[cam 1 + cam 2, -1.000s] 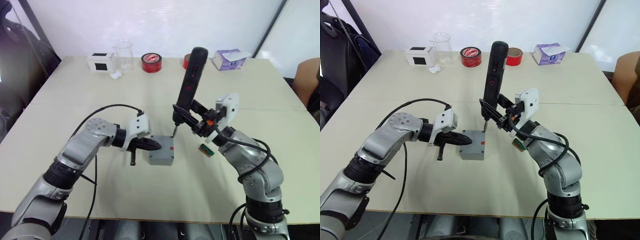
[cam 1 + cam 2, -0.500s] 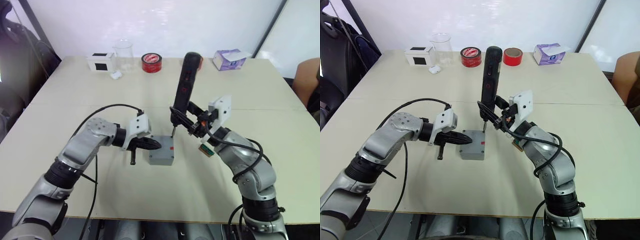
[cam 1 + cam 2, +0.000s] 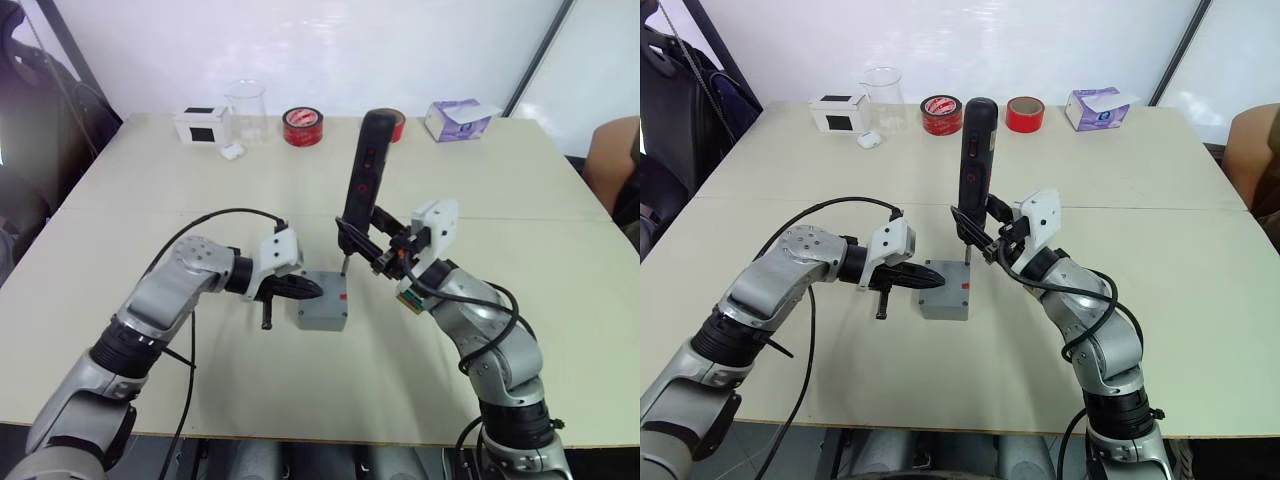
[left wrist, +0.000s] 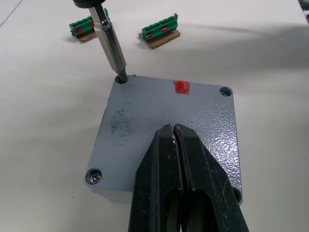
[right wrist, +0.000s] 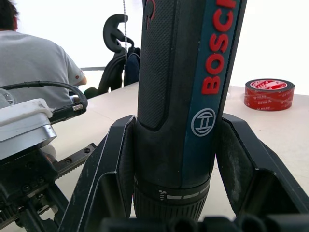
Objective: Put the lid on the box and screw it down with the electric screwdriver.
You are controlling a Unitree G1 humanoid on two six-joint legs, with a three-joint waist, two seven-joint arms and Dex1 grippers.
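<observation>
The right gripper has its jaws clamped around the black screwdriver, which stands nearly upright with its metal bit down in a corner hole of the lid. That lid sits on the grey box on the counter. The left gripper has its jaws pressed together, tips resting on the lid's face just short of the red mark; two green connectors lie beyond.
</observation>
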